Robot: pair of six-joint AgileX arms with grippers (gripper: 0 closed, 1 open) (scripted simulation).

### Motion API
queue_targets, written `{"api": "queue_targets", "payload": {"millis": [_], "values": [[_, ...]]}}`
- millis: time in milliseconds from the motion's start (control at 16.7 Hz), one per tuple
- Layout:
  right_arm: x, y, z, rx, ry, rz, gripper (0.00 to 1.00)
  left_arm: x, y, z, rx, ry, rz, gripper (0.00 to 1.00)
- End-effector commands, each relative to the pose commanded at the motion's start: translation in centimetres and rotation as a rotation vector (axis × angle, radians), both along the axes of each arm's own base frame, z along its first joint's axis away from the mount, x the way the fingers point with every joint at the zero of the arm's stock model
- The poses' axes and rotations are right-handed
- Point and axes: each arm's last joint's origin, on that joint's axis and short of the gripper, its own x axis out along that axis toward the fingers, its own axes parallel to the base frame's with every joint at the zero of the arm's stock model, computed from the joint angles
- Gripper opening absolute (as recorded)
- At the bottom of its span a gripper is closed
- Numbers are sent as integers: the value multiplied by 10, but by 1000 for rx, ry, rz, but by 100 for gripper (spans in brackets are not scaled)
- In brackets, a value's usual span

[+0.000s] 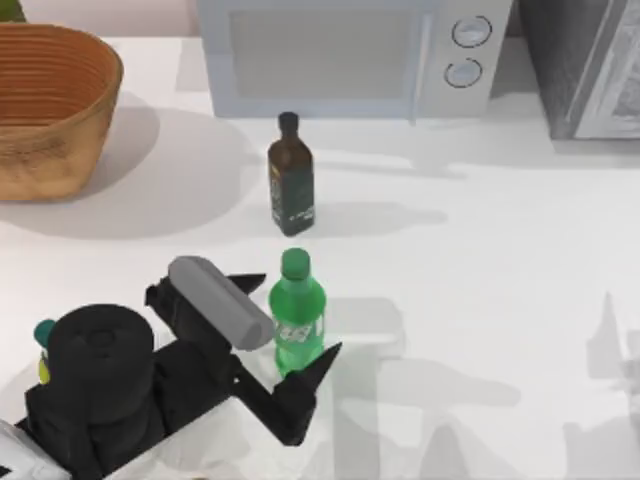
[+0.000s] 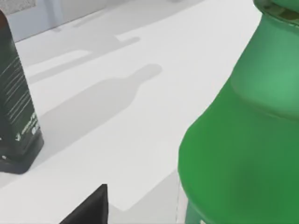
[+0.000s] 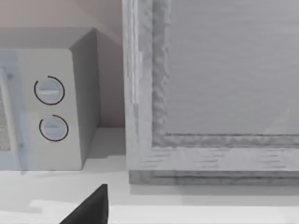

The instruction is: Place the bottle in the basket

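The green bottle (image 1: pixel 297 318) stands upright near the table's front, left of centre. My left gripper (image 1: pixel 298 316) is open around it, one black fingertip (image 1: pixel 255 281) behind it and the other in front, neither clearly touching. In the left wrist view the bottle (image 2: pixel 243 140) looms close, with one finger (image 2: pixel 91 207) well apart from it. The wicker basket (image 1: pixel 50 110) sits at the far left corner. My right gripper (image 3: pixel 149 220) is parked open, off to the right, one finger (image 3: pixel 91 207) showing as it faces the back appliances.
A dark brown bottle (image 1: pixel 290 180) stands just behind the green one. A teal-capped bottle (image 1: pixel 43 335) peeks out at the left, behind my left arm. A microwave (image 1: pixel 340 50) and a grey cabinet (image 1: pixel 590 60) line the back edge.
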Motion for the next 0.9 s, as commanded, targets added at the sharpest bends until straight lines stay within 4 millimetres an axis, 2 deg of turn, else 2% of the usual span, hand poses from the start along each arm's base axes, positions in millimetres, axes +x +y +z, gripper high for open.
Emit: {"api": "queue_targets", "payload": {"millis": [300,600,900], "values": [[0,0,0,0,0,0,100,19,-20,-19,5,9,22,100],[0,0,0,0,0,0,100,20,-22,-21,0,4,23,100],[0,0,0,0,0,0,100,20,-22,-21,0,4,23,62]]}}
